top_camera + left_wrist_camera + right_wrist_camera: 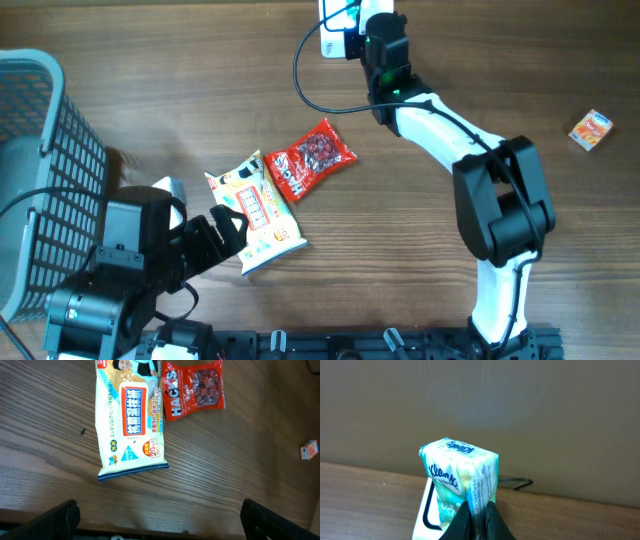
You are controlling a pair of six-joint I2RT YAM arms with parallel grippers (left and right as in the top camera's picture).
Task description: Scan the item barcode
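While my right claw pinches shut on the tissue pack, I see the pack held upright at the far edge of the desk, just above a white device. It is soft plastic, pale blue-green and white, with "Kleenex" in blue script. My left claw gapes wide toward the near left corner, before a wipes pack with a red Chinese-character label and "20". A red "HACKS" bag touches it.
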